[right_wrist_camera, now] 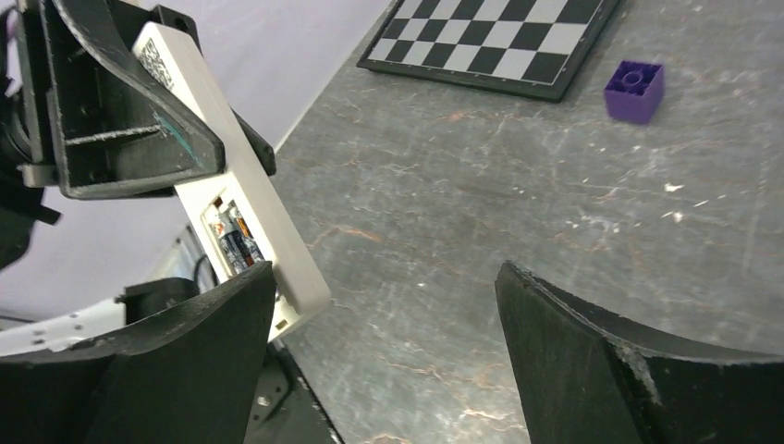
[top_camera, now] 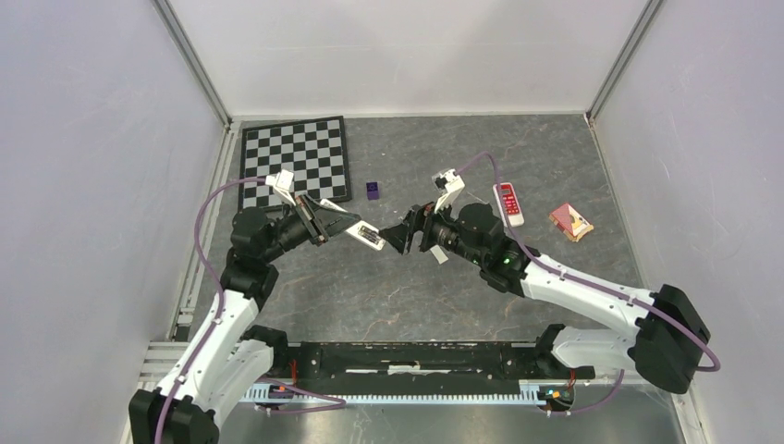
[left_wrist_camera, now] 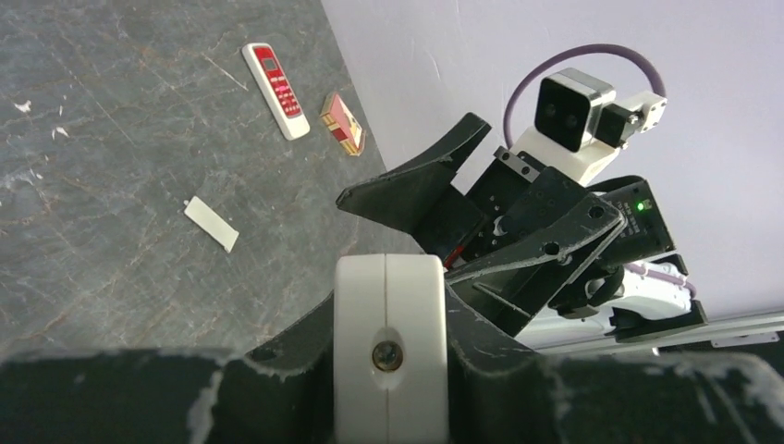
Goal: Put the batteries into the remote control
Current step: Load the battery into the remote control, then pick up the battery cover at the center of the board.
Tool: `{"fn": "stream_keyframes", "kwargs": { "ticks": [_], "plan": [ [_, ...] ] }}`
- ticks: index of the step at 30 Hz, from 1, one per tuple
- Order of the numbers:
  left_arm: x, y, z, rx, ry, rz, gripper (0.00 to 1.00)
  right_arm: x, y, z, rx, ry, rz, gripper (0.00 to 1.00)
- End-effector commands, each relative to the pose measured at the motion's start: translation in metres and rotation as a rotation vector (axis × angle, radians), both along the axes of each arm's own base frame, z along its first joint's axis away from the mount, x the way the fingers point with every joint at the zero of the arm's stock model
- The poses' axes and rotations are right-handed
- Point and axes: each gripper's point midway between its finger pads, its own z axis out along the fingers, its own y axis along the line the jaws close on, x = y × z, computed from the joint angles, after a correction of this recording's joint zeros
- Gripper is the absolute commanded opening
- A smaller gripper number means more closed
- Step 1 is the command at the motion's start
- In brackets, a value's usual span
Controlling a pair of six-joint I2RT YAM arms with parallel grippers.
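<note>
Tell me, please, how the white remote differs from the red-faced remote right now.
The white remote is held above the table, tilted, in the left arm's jaws; the red-faced remote lies flat on it. The white remote shows an open bay with two batteries inside; the red-faced remote lies with its red face up. Both are slim, white-bodied bars.

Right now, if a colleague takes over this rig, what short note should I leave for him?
Left gripper: shut on the remote control, held above the table, compartment uncovered.
Right gripper: open, empty, close beside the remote control.
Done: both batteries sit in the compartment.
To do: a small white plate, probably the cover, lies on the table; it likely needs fitting back.
</note>
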Motion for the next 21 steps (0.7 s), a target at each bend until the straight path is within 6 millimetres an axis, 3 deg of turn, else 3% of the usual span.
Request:
{"fn": "stream_keyframes", "kwargs": {
  "ticks": [1, 4, 7, 14, 18, 21],
  "plan": [
    [-0.012, -0.003, 0.022, 0.032, -0.151, -0.046, 0.02, 0.003, -0.013, 0.026, -0.096, -0.182, 0.041, 0.94],
    [-0.011, -0.002, 0.014, 0.043, -0.148, -0.040, 0.02, -0.001, -0.020, 0.034, -0.124, -0.266, 0.069, 0.95],
    [-0.011, 0.000, 0.007, 0.065, -0.147, -0.026, 0.02, 0.001, -0.031, 0.016, -0.201, -0.311, 0.078, 0.96],
    [0.006, 0.021, -0.018, 0.189, -0.083, 0.131, 0.02, 0.019, -0.069, -0.065, -0.553, -0.265, 0.033, 0.93],
    [0.011, 0.029, -0.037, 0.236, -0.016, 0.181, 0.02, 0.024, -0.094, -0.127, -0.828, -0.115, 0.035, 0.81],
    [0.012, 0.028, -0.042, 0.234, 0.003, 0.173, 0.02, 0.024, -0.102, -0.159, -0.936, -0.022, 0.058, 0.75]
  ]
}}
